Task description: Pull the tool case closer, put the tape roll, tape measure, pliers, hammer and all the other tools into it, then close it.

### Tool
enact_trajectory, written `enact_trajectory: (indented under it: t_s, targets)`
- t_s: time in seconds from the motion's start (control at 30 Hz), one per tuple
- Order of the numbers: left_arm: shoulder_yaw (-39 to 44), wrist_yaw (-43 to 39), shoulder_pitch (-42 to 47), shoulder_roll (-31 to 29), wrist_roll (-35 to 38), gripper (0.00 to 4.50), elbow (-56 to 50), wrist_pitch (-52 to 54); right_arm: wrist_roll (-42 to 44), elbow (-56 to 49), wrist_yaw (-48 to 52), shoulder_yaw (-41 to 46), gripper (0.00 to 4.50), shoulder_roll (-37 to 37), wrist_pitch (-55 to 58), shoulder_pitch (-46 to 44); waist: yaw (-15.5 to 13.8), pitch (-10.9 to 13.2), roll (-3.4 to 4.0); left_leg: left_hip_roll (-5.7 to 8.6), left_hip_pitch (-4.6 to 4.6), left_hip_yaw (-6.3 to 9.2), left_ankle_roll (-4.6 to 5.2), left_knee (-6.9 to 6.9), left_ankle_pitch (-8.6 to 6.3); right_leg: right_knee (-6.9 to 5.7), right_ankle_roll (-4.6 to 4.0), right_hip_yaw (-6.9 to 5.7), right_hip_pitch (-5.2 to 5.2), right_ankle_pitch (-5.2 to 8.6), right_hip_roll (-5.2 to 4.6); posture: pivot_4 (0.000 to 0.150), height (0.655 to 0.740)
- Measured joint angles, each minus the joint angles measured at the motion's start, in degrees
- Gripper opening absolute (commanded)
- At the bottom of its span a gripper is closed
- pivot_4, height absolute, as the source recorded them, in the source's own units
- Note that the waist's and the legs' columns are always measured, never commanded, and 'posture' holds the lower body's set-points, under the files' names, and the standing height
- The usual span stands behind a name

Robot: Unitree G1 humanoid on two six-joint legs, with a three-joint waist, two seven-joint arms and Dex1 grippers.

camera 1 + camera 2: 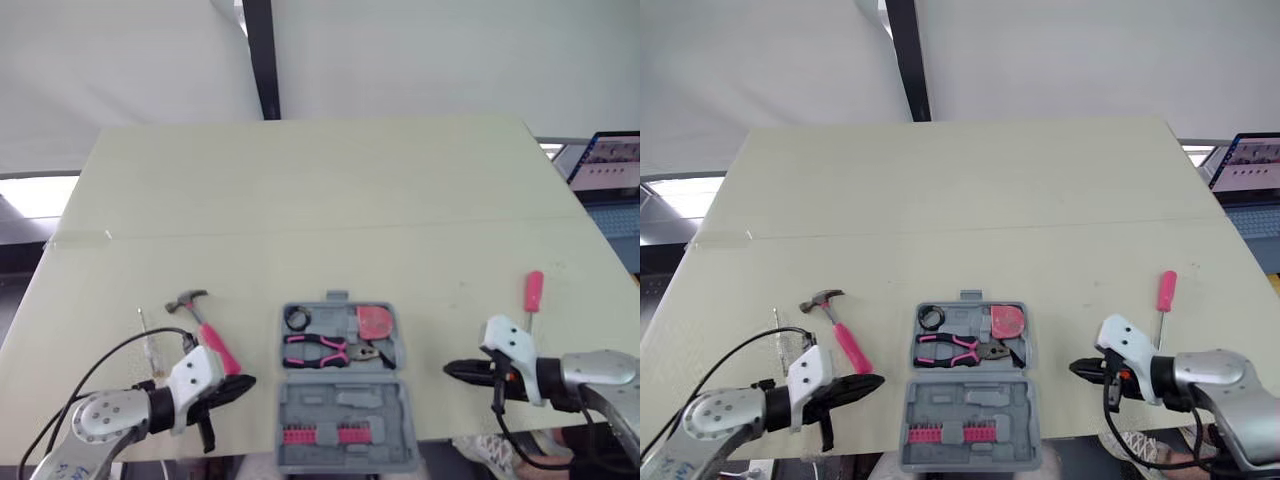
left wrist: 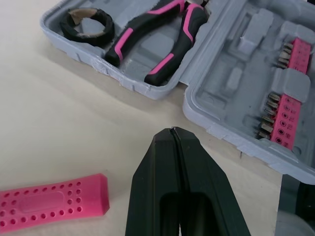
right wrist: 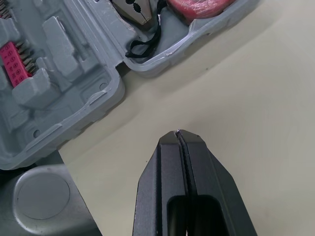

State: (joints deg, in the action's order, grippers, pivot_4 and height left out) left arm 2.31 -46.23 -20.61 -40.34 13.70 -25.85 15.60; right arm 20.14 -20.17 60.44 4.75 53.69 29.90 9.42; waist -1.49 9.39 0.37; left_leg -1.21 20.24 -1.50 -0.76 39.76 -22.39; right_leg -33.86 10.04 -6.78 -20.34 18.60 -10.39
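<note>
Three tools, the tape roll (image 1: 297, 318), pliers (image 1: 320, 351) and tape measure (image 1: 375, 322), lie in the open tool case (image 1: 345, 400) at lower centre, while the hammer (image 1: 205, 325) at lower left and the screwdriver (image 1: 534, 292) at right wait on the worktop (image 1: 300, 180), with the left hand (image 1: 248, 382) and right hand (image 1: 449, 370) clenched empty.

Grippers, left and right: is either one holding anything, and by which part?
Nothing is held. The left gripper is shut empty beside the hammer; the right gripper is shut empty above the table, near the open tool case.
</note>
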Motion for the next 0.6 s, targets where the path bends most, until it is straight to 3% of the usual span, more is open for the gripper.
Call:
enact_trajectory:
  t_s: [0.4, 0.6]
  targets:
    - [-7.17, 1.56, 3.76, 3.66, -4.30, 0.05, 6.38, -2.33, -3.64, 2.74, -1.59, -6.21, 0.03, -1.40, -0.99, -3.58, 0.10, -0.01, 0.01, 0.00, -0.02, 0.00, 0.00, 0.03, 0.00, -0.05, 0.01, -0.01, -0.01, 0.00, 0.00, 0.150, 0.7400]
    - [-9.24, 2.74, 7.15, 4.85, -4.73, 0.05, 6.06, 1.36, -3.73, 2.49, -2.43, -8.21, 0.03, -2.50, -0.03, -4.46, -0.01, -0.01, 0.02, 0.00, -0.01, 0.01, 0.00, 0.05, 0.00, -0.06, 0.01, -0.01, -0.01, 0.00, 0.00, 0.150, 0.7400]
